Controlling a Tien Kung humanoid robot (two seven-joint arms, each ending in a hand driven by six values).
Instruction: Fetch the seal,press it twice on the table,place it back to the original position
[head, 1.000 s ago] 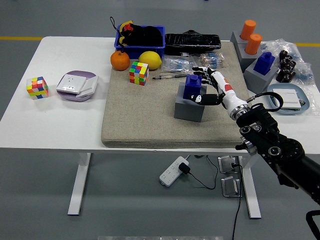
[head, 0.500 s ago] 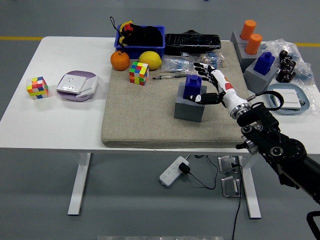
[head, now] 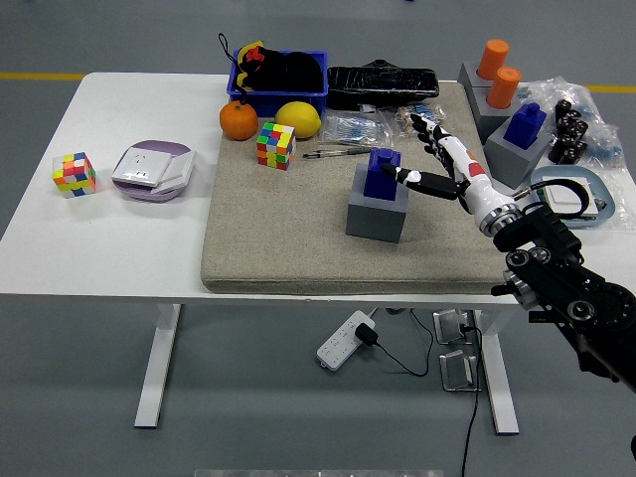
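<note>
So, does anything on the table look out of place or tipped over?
Nothing stands out. The blue seal sits upright in its grey holder on the mat, and the right hand is open beside it.

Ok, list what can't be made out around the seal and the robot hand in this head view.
- Whether the thumb of the right robot hand touches the blue seal or stops just short: too small to tell.
- The seal's stamping face: sunk in its grey holder.
- The contents of the blue bin: a dark heap, unclear.
- The left arm: outside the picture.
</note>
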